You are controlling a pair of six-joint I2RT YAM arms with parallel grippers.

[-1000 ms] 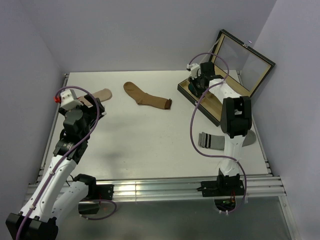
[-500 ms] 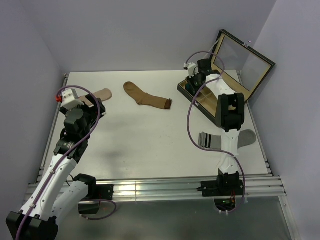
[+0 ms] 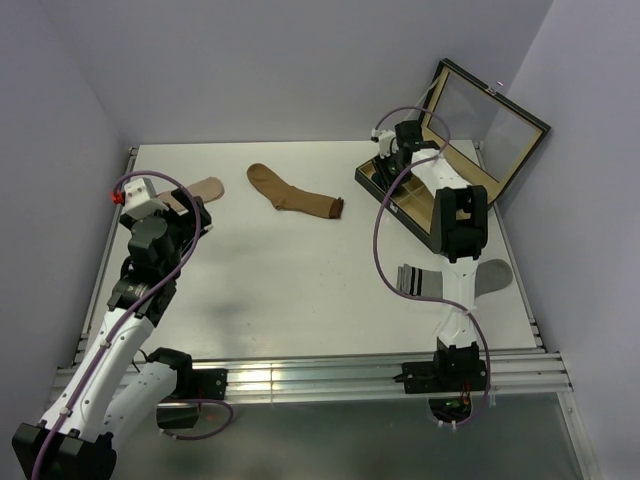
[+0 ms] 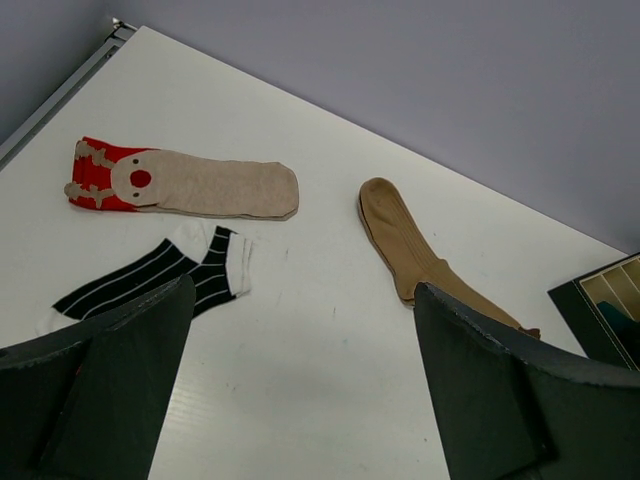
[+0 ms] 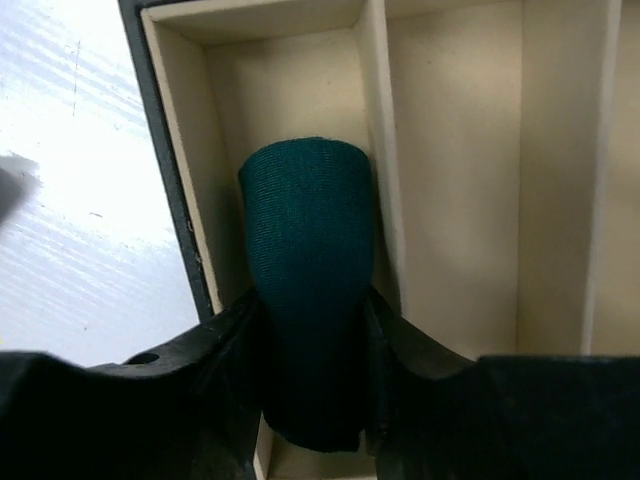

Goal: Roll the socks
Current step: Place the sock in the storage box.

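Rolled teal sock [image 5: 308, 220] now stands in a corner compartment of the box [image 5: 168, 160], lowered there by the right gripper [image 5: 310, 315], whose fingers still press its sides, so this sock looks nearly done, while the left gripper [image 4: 300, 375] waits with fingers spread wide, empty.

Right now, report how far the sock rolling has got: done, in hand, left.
Done: one dark teal sock is rolled. In hand: it sits between the right fingers, in an end compartment of the box. Left: the brown sock, beige red-toed sock, black striped sock and grey sock lie flat and unrolled on the table; the left fingers stand open and empty above it.
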